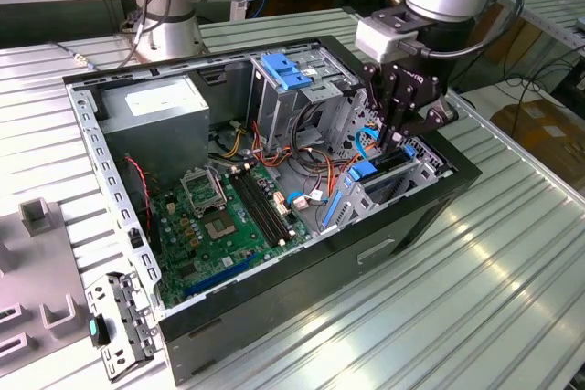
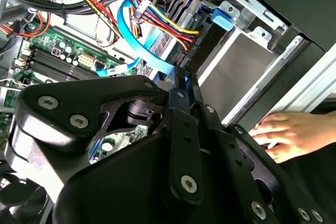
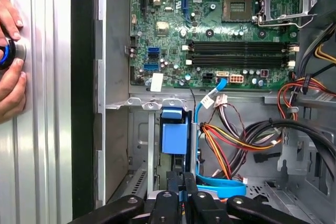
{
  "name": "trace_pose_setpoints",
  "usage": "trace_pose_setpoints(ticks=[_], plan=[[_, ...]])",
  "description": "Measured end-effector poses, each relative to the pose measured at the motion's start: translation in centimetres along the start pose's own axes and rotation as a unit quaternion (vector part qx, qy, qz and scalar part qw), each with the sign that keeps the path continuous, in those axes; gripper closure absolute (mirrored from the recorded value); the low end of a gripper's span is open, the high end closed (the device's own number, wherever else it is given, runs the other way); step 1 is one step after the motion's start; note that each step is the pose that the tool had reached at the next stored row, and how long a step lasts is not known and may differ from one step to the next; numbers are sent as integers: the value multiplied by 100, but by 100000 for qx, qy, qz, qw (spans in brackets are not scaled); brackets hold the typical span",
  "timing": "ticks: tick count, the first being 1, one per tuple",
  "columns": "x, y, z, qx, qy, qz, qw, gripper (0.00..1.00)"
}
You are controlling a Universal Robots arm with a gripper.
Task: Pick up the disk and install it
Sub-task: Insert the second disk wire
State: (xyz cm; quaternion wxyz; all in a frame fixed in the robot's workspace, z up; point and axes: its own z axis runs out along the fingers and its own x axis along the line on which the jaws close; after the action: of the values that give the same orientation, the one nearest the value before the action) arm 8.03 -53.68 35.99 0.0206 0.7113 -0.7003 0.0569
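Observation:
The disk (image 1: pixel 384 167) stands on edge in the drive bay at the front corner of the open computer case (image 1: pixel 82 125), on the exterior view's right. Its blue plastic frame (image 3: pixel 174 132) shows in the first wrist view. My gripper (image 1: pixel 395 139) reaches down into the bay from above. Its black fingers (image 3: pixel 176 184) are pressed close together on the disk's thin blue edge in both wrist views, with the gripper (image 2: pixel 181 85) just over the bay's metal wall. Most of the disk's face is hidden by the bay and the fingers.
Inside the case are a green motherboard (image 1: pixel 228 216), a grey power-supply box (image 1: pixel 160 107), a blue latch plate (image 1: pixel 288 70) and loose coloured cables (image 3: pixel 231 145). A person's hand (image 2: pixel 289 132) rests on the table beside the case. Grey fixtures (image 1: pixel 37 216) lie at the exterior view's left.

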Motion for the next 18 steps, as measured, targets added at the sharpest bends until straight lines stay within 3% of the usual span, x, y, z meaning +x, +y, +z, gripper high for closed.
trace_pose_setpoints(ticks=[3,9,14,16,18], plan=[[12,3,20,333,-816,73,99996,84],[18,6,68,677,-1012,123,99993,84],[50,9,106,838,-2231,214,99971,84],[72,9,112,857,-3020,262,99950,84],[103,10,120,866,-3413,283,99938,84]])
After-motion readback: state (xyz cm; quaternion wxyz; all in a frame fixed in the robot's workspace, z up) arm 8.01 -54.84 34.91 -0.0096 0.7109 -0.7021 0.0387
